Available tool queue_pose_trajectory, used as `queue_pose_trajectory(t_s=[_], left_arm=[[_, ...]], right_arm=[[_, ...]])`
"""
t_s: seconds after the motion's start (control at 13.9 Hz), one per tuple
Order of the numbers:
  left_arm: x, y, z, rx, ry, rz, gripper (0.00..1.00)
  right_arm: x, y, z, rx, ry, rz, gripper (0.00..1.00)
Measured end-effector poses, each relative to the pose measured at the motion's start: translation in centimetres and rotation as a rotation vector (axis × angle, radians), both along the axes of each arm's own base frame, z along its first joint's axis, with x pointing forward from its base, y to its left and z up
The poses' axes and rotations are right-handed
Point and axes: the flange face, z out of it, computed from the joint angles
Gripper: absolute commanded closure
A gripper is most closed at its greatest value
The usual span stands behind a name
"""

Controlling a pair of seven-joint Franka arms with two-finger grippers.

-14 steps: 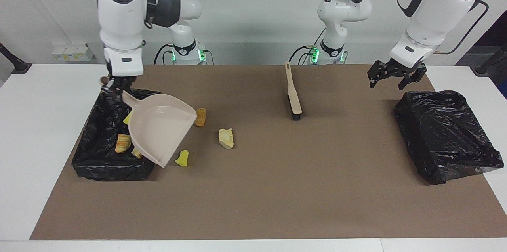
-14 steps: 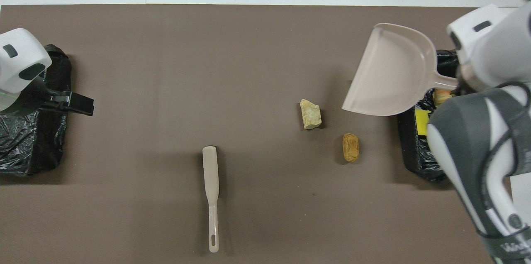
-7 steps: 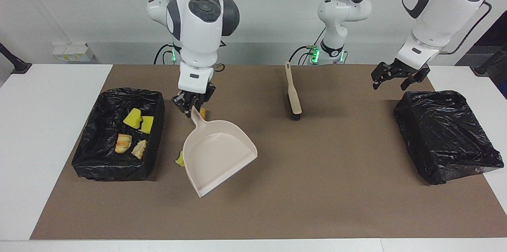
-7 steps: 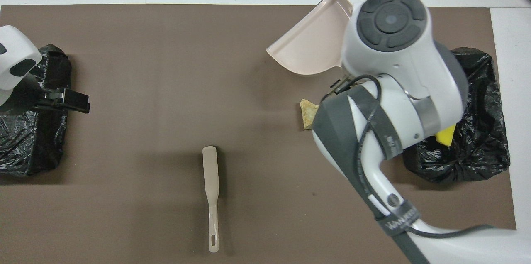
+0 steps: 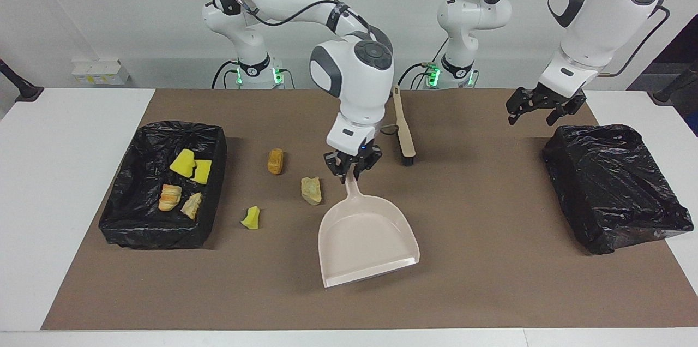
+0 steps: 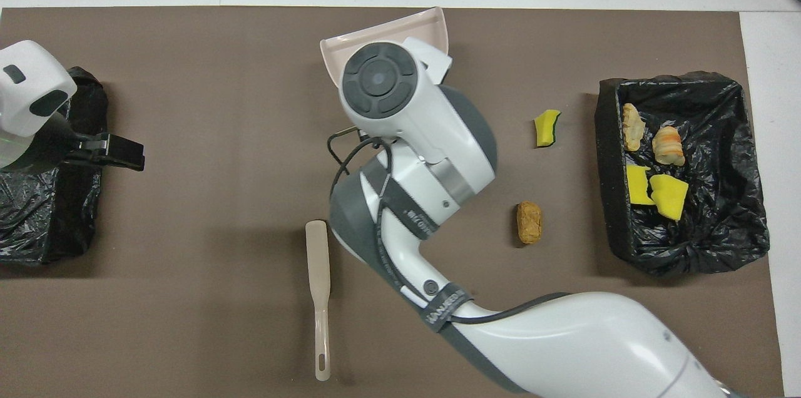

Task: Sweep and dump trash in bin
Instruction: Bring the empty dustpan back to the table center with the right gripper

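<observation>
My right gripper (image 5: 350,171) is shut on the handle of the beige dustpan (image 5: 368,243), which it holds low over the middle of the mat with nothing in it. In the overhead view only the dustpan's (image 6: 385,34) wide edge shows past the arm. Loose trash lies on the mat beside it: a pale lump (image 5: 311,190), a tan-orange lump (image 5: 275,161) (image 6: 529,222) and a yellow bit (image 5: 251,217) (image 6: 547,127). The black-lined bin (image 5: 155,235) (image 6: 663,80) at the right arm's end holds two yellow bits (image 5: 191,167) and two bread-like lumps (image 5: 170,197). My left gripper (image 5: 544,107) (image 6: 119,153) hangs open.
A beige brush (image 5: 404,130) (image 6: 318,279) lies on the mat near the robots, beside the right gripper. A second black-bagged bin (image 5: 613,186) (image 6: 37,223) sits at the left arm's end, under the waiting left gripper. White table (image 5: 65,183) borders the brown mat.
The right arm has swung the dustpan away from over its bin to the middle of the mat, uncovering the trash in the bin and on the mat. The left arm has barely shifted.
</observation>
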Motion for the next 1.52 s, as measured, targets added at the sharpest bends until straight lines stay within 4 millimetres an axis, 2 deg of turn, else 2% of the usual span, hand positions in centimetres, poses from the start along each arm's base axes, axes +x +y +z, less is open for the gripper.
queue_pose_trajectory(t_s=[0.22, 0.43, 0.58, 0.65, 0.79, 0.94, 1.01, 1.15, 1.37, 1.44, 1.52], left_arm=[[0.0, 0.0, -0.1, 0.0, -0.001, 0.0, 0.0], [0.0, 0.0, -0.2, 0.0, 0.001, 0.0, 0.0], [0.0, 0.0, -0.2, 0.0, 0.001, 0.0, 0.0], [0.0, 0.0, -0.2, 0.0, 0.0, 0.0, 0.0], [0.0, 0.0, -0.2, 0.0, -0.002, 0.0, 0.0], [0.2, 0.0, -0.1, -0.001, -0.013, 0.0, 0.0], [0.2, 0.0, -0.1, -0.002, -0.02, 0.0, 0.0], [0.3, -0.1, -0.2, -0.003, -0.03, 0.0, 0.0], [1.0, -0.2, -0.6, -0.012, -0.066, 0.001, 0.0], [1.4, -0.3, -1.1, -0.018, -0.075, 0.002, 0.0], [2.0, -0.6, -1.9, -0.027, -0.086, 0.002, 0.0]], right_arm=[[-2.5, 6.2, -3.3, 0.06, -0.015, -0.085, 1.0], [-5.0, 10.0, -4.9, 0.116, 0.003, -0.146, 1.0], [-5.7, 11.5, -6.2, 0.161, 0.015, -0.172, 1.0], [-5.7, 11.8, -6.8, 0.171, 0.026, -0.178, 0.76], [-5.5, 11.7, -7.2, 0.176, 0.033, -0.185, 0.74], [-5.3, 11.6, -7.0, 0.181, 0.032, -0.188, 0.63], [-5.3, 11.6, -6.8, 0.184, 0.03, -0.189, 0.49], [-5.1, 11.6, -6.5, 0.189, 0.026, -0.19, 0.45], [-4.5, 11.1, -5.1, 0.207, 0.007, -0.2, 0.34], [-3.9, 10.4, -4.0, 0.217, -0.006, -0.21, 0.22], [-2.9, 9.1, -2.3, 0.23, -0.024, -0.23, 0.0]])
